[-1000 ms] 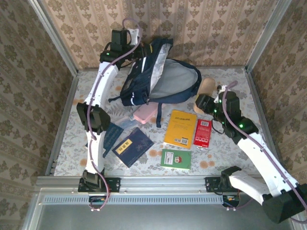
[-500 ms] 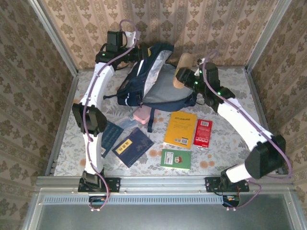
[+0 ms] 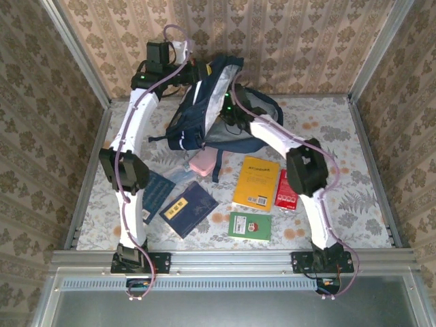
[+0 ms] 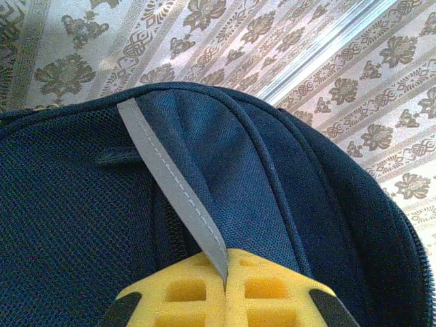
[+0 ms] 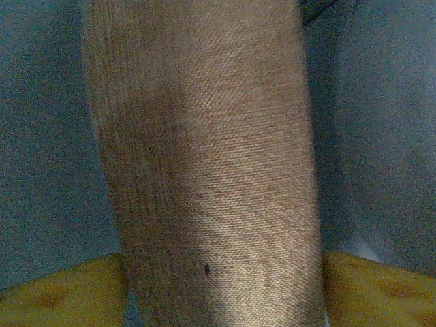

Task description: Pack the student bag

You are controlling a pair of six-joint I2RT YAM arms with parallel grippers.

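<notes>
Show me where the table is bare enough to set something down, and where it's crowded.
Most room: the right side, between the red packet and the right rail, up to the back corner beside the student bag. Crowded: front centre, where the navy book, pink case, yellow book and green book lie close together.

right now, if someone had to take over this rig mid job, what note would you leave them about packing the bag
Left gripper: jaws shut on the grey strip at the top of the large dark navy fabric backpack, holding it up and open.
Right gripper: inside the backpack's mouth, jaws opening around a tan woven fabric roll, with grey lining around it.
Done: the roll is in the bag but not yet fully released.
Left: on the table lie a pink case, yellow book, red packet, green booklet, navy booklet and smaller blue booklet.
</notes>
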